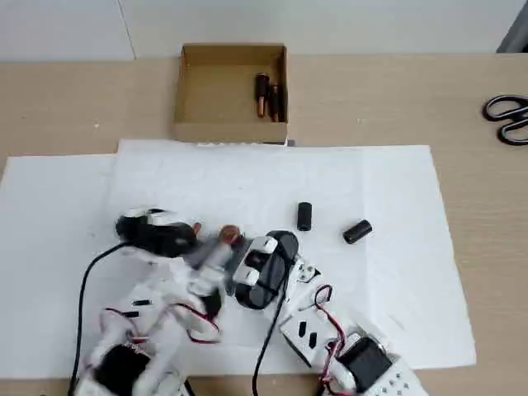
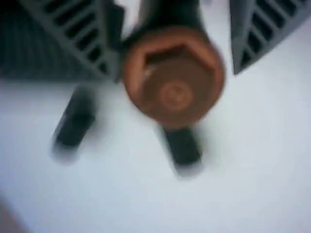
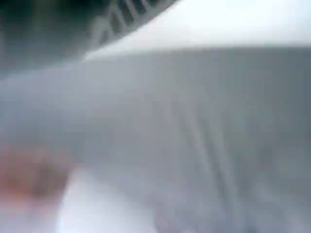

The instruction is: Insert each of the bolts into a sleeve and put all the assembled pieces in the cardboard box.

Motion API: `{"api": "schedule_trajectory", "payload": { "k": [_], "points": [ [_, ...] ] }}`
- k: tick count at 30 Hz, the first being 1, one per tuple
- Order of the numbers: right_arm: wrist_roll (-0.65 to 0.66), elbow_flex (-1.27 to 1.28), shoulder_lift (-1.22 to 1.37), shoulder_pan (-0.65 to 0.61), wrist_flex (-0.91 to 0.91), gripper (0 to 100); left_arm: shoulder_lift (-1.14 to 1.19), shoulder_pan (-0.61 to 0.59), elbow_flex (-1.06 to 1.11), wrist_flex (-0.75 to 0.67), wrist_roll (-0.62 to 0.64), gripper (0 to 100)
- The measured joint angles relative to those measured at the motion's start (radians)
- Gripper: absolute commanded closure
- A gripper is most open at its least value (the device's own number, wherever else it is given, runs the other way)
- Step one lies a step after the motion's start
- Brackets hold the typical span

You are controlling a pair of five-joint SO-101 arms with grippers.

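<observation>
**Bolt between the open left jaws, two sleeves loose**

Left gripper (image 2: 176,73) is open around the copper bolt (image 2: 172,85), with the head facing the wrist camera. The bolt is carried clear above the paper (image 1: 396,289), about midway between its front and far edges and about mid-width. The right gripper seems to carry the bolt, so I don't read this as a real grip. The shank is already in a black sleeve.

Right gripper (image 1: 252,256) sits just beside the bolt over the same middle patch of paper. Its jaws seem to hold the bolt's sleeve. Its own view is a smear with an orange patch at one side, probably the bolt close by. My guess is it's there as the mating partner.

Two sleeves lie on the paper's right half, apart from each other. The first sleeve (image 1: 304,216) is nearer centre and the second sleeve (image 1: 356,232) is closer to the right edge. Both are free to grab.

Cardboard box (image 1: 214,91) sits on the table (image 1: 66,99) just past the paper's far edge. The assembled pieces (image 1: 268,95) lie against its right wall. Scissors (image 1: 507,120) are at the table's right edge, out of the way.
</observation>
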Motion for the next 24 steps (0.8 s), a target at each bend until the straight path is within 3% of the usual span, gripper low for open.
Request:
{"api": "schedule_trajectory", "payload": {
  "k": [8,20,24],
  "points": [
    [0.002,0.000,0.000,-0.003,-0.009,99.5,0.003,-0.011,-0.011,0.011,0.006,82],
    [0.002,0.018,-0.003,-0.003,-0.026,99.5,0.006,-0.006,-0.219,0.097,-0.011,82],
    [0.002,0.031,-0.002,0.025,-0.032,99.5,0.006,-0.068,-0.247,0.097,-0.048,82]
  ]
}}
